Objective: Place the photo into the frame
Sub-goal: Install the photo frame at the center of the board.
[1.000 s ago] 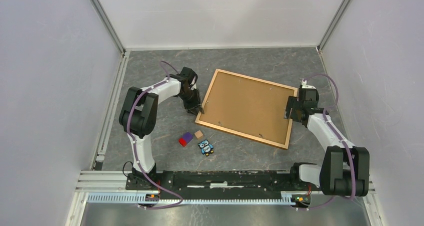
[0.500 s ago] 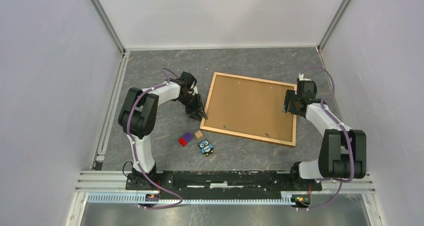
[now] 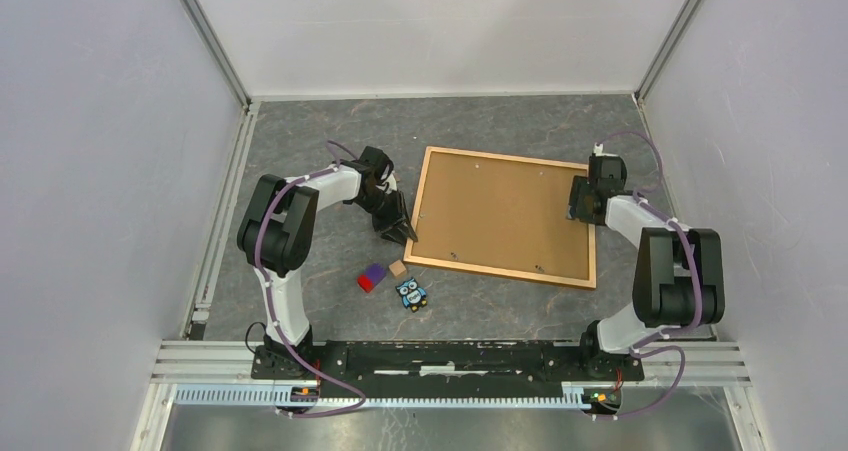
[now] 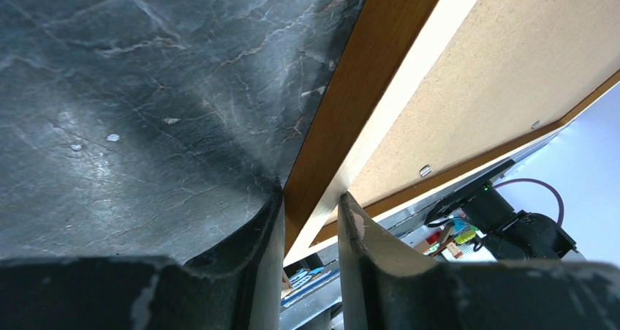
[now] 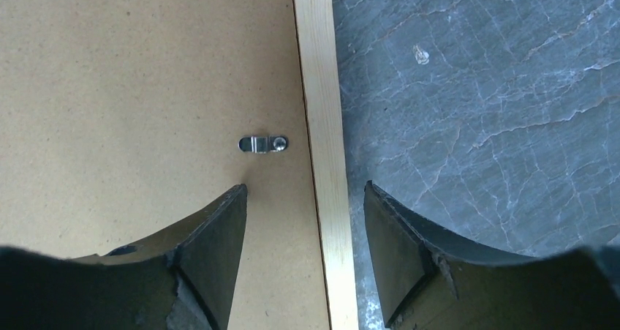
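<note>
Table (image 3: 300,151): dark grey marbled surface inside white walls.

Frame (image 3: 500,272): lies flat, back side up, at mid-table slightly right of centre, between the two arms. It is a large rectangle, slightly skewed, with its near right corner reaching closest to the arm bases. The moulding is thin light-orange wood. It reads darker orange-brown in the left wrist view (image 4: 351,103) and pale yellow in the right wrist view (image 5: 322,125).

Backing (image 3: 500,211): plain brown board that fills the frame's opening and sits lower than the moulding.

Left gripper (image 3: 405,233): at the frame's left side near the near left corner. In its wrist view (image 4: 311,202) the fingers (image 4: 256,249) sit close on either side of the moulding, clamped on the frame with no visible gap.

Right gripper (image 3: 574,199): at the frame's right side, towards the far corner. In its wrist view (image 5: 305,191) the fingers (image 5: 212,235) are spread wide. One is above the backing and the other above bare table, with the moulding running between them and clear space on both sides. It is released and grasps nothing.

Owl (image 3: 411,293): blue figure on the table, just beyond the frame's near left corner.

Block (image 3: 372,277): red and purple, left of the owl.

Tan piece (image 3: 397,267): small, just beside the frame's near left corner.

Clip (image 5: 262,144): small metal tab screwed to the backing, pointing towards the moulding but stopping short of it.
</note>
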Controlling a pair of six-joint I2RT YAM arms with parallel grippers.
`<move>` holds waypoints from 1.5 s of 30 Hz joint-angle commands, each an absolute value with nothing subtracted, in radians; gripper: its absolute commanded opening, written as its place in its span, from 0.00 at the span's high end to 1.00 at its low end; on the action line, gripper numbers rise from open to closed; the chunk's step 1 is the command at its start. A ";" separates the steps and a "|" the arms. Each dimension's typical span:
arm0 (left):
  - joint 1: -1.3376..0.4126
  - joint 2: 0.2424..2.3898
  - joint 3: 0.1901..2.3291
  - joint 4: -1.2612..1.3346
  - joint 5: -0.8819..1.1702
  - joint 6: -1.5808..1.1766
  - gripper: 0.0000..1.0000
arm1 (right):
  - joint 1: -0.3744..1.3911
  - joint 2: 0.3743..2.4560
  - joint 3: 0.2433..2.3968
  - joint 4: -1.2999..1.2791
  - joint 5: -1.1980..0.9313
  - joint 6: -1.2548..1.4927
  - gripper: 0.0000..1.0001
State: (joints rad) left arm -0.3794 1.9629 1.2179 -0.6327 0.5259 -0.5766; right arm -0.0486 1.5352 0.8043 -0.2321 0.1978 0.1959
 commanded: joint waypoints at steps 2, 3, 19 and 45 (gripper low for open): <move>-0.381 1.980 1.206 -0.643 0.474 -0.603 0.70 | -0.055 1.577 0.847 -0.140 0.244 0.194 0.37; -0.381 1.979 1.206 -0.643 0.473 -0.603 0.70 | -0.057 1.581 0.848 -0.136 0.250 0.193 0.37; -0.382 1.978 1.213 -0.649 0.472 -0.599 0.70 | -0.066 1.666 0.842 -0.116 0.246 0.257 0.46; -0.371 1.981 1.216 -0.632 0.523 -0.609 0.70 | -0.066 1.620 0.788 -0.195 0.178 0.378 0.72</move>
